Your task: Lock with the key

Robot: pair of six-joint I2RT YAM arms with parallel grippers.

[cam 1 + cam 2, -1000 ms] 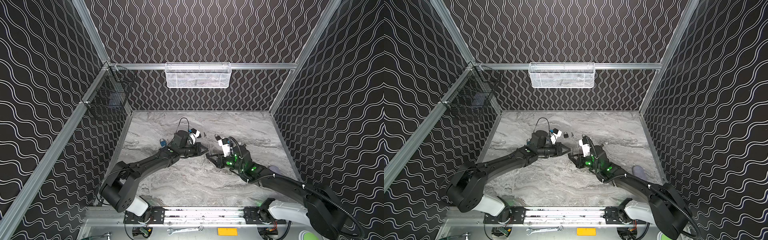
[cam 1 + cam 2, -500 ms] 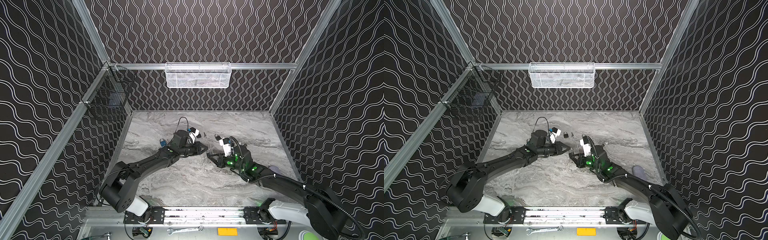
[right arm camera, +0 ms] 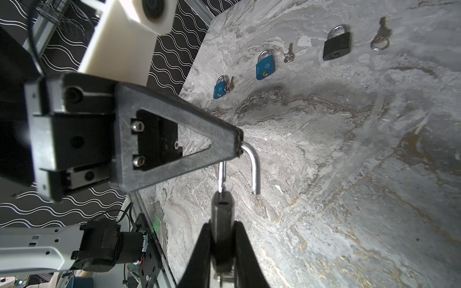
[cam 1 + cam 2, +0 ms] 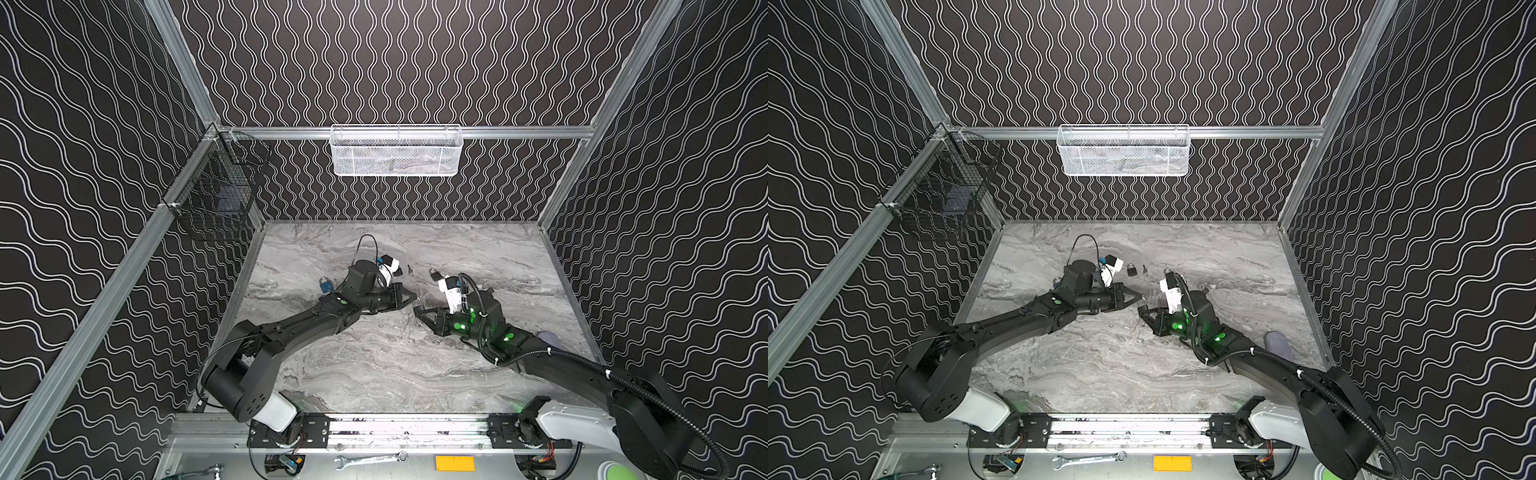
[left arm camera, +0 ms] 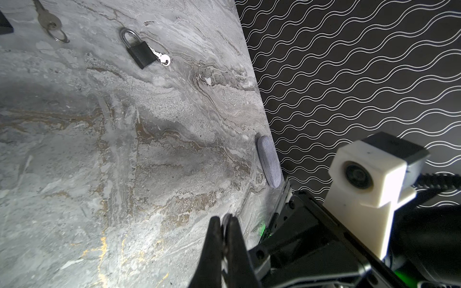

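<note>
Dark padlock point(image 3: 221, 209) is up off the table, gripped edge-on by the right gripper point(image 3: 222, 225). Its silver shackle point(image 3: 255, 169) is popped open, and the left gripper point(image 3: 239, 145) is pinching the bend.

In both top views the mesh basket point(image 4: 395, 150) hung at upper centre, the wire cage point(image 4: 212, 199) at middle left. At frame centre the left gripper point(image 4: 412, 298) and right gripper point(image 4: 419, 312) faced each other across 1 held padlock point(image 3: 222, 219). Just above lay a key point(image 4: 409, 270), the rear padlock point(image 4: 433, 273) right of it; the left padlock point(image 4: 325, 285) lay further left, a pad point(image 4: 547, 336) at the right edge of the table point(image 4: 374, 374).
</note>
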